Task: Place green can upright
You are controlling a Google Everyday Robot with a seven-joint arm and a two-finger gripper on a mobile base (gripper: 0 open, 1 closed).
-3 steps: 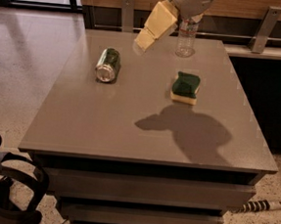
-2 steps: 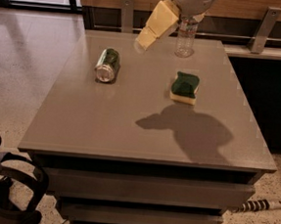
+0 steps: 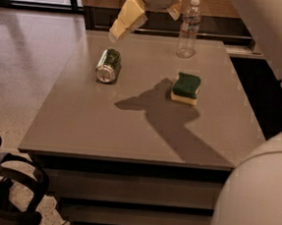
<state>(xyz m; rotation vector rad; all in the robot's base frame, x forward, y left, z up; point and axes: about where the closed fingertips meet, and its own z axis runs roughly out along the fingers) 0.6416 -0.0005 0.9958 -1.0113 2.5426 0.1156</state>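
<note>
The gripper (image 3: 146, 21) is hovering with its yellow fingers (image 3: 125, 18) spread apart, gripping nothing. The green can (image 3: 108, 66) is lying on its side on the table (image 3: 129, 133) just beneath one finger, its long axis pointing roughly toward the gripper.

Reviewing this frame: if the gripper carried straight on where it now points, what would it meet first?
Probably the green can, lying on its side on the table just below the open gripper at the far edge. Depth is unclear; it might land on tabletop beside the can instead.
</note>
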